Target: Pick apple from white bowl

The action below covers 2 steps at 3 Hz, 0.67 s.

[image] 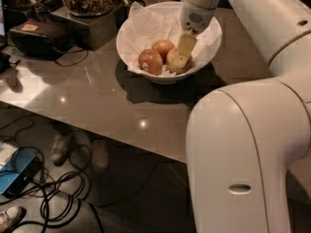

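Dark glossy bench carries the white bowl, its paper lining keeping the fruit from rolling. Down inside it the end effector sits against the apple on the right side — lined up for a grip, I judge — though I cannot tell whether it has closed.

end effector at the apple, rightmost in the white bowl.

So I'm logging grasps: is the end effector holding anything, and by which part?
Cannot be told. The end effector is down in the white bowl, over the front of the apple, which lies unlifted beside the redder apple and the orange-red apple.
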Available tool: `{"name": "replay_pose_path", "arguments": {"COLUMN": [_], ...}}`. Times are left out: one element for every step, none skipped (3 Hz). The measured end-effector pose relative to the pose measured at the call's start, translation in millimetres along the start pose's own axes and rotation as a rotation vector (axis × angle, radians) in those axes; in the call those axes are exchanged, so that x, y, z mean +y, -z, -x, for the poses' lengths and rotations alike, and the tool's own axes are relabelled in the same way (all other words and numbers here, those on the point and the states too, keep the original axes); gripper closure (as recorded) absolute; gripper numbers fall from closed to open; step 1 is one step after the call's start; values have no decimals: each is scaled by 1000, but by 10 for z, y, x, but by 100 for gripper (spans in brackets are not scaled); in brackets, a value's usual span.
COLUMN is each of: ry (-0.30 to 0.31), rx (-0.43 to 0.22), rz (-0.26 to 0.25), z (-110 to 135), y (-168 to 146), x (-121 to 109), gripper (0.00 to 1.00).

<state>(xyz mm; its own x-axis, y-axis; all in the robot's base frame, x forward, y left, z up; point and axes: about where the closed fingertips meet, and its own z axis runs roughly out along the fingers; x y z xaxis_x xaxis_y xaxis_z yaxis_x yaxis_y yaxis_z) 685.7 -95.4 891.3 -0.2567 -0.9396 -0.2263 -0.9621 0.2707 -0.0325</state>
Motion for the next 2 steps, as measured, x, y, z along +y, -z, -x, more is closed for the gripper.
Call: {"name": "replay_pose_path", "arguments": {"ry": [0, -3], "rx": [-10, -14], "rz": [28, 48], "z": [-5, -7], "y": [-88, -161], "x": [15, 14], "gripper": [38, 39]}}
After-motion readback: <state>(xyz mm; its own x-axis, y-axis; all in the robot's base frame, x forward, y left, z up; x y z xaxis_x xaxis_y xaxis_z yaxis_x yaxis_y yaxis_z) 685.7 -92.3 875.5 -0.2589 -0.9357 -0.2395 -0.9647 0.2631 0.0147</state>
